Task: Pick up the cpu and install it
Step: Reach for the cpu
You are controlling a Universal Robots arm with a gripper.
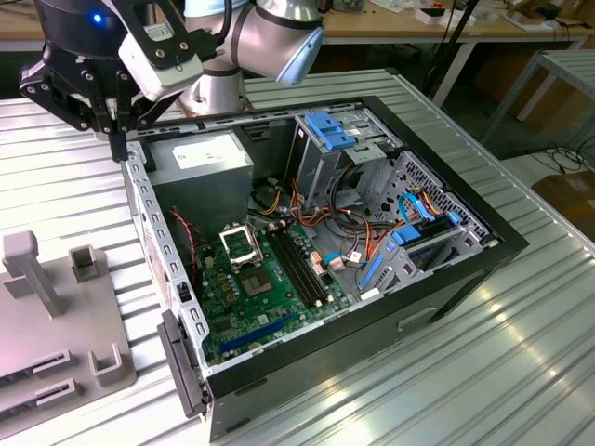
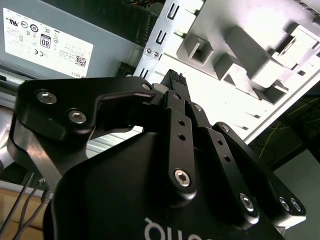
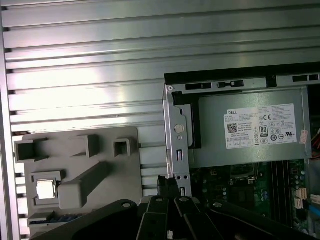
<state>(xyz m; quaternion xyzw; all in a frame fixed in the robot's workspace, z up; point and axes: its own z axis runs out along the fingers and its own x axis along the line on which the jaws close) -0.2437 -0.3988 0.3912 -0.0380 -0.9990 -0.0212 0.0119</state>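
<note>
On the exterior view's left, flat on the ribbed metal worktop (image 1: 521,372), a grey holder (image 1: 42,325) moulded with posts and pockets, probably to keep parts square and reachable from above. In the first wrist view, seated silver side up in a corner pocket of that holder, the cpu (image 3: 46,189): not yet picked up, and well apart from the fingers.

Just right of the holder, above the edge of the open computer case (image 1: 507,243) and near the power supply (image 1: 200,160), the gripper (image 1: 117,149), pointing straight down. Jaws together, clamped on nothing. High enough, by the look of it, to clear the case wall.

Further right, flat on the case floor, the motherboard (image 1: 270,288), with the black socket (image 1: 240,244) apparently bare of any chip. Towards the exterior view's right, blue drive brackets (image 1: 330,125) and bundled cables (image 1: 363,237), crowded away from the socket, so nothing hanging over it.
</note>
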